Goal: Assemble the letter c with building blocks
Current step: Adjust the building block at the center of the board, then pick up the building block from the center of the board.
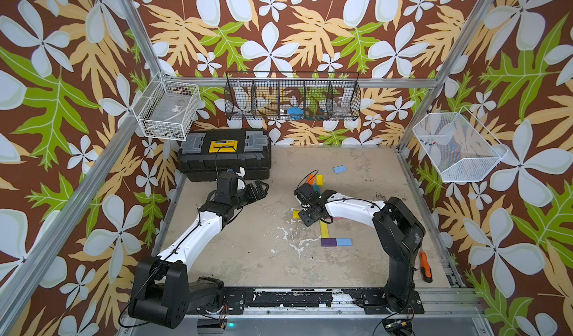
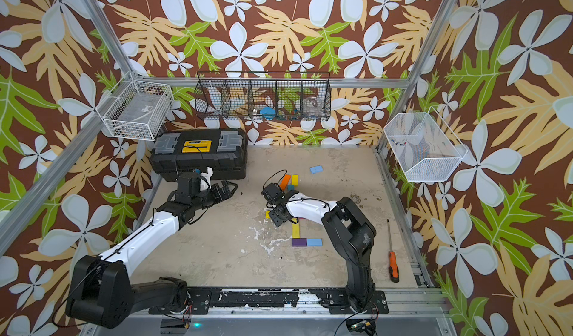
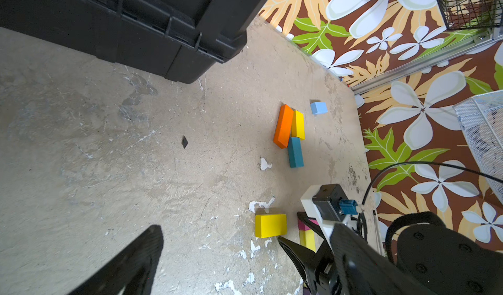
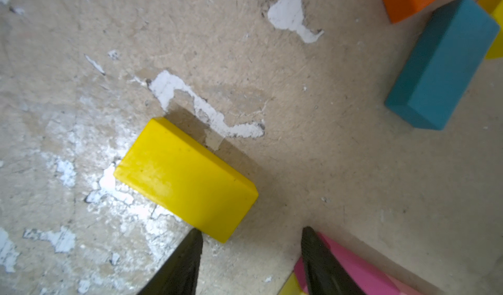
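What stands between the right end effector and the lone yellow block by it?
Nothing visible: the right end effector is open just short of the yellow block, only bare table between; the pink block lies aside.

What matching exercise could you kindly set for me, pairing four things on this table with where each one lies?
Things:
1. orange-handled screwdriver
2. purple block
3. black toolbox
4. short yellow block

Places:
A. at the far left corner of the table
B. just ahead of the fingertips of the right gripper
C. end to end with a light blue block
D. alone near the table's right edge

Pairs: 1-D; 2-C; 3-A; 4-B.
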`<state>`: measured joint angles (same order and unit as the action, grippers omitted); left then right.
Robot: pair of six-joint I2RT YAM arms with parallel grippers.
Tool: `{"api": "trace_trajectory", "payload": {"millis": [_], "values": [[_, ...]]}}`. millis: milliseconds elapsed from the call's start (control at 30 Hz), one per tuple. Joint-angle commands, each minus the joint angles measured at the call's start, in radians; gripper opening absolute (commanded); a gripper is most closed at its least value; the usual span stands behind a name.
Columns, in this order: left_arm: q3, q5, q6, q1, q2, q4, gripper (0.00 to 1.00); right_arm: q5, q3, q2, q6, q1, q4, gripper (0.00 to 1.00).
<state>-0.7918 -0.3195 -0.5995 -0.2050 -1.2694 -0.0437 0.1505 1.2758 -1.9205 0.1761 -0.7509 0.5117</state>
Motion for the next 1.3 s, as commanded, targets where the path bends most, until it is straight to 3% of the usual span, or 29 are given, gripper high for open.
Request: {"api": "trace_trajectory", "payload": {"millis": [0,233,367,533,833,1267], "values": [[0.0,-0.007,0.001,0.001,0.005,0.021,1.0,-0.034,0.017,0.039,0.02,0.001,0.023,0.6],[-0.011,-0.012,-0.004,0.003,-0.007,0.031,1.0,-0.121,0.186,0.071,0.129,0.103,0.08,0.62],[-0.03,-0.02,-0.002,0.002,-0.029,0.027,1.0,-0.157,0.283,0.002,0.203,0.211,0.113,0.63],[-0.03,-0.029,-0.007,0.002,-0.045,0.036,1.0,-0.164,0.366,-0.115,0.194,0.279,0.128,0.62],[-0.03,-0.043,-0.014,0.002,-0.071,0.048,1.0,-0.156,0.474,-0.255,0.141,0.292,0.161,0.59],[-0.038,-0.052,-0.015,0.002,-0.075,0.045,1.0,-0.146,0.465,-0.318,0.125,0.294,0.15,0.52]]}}
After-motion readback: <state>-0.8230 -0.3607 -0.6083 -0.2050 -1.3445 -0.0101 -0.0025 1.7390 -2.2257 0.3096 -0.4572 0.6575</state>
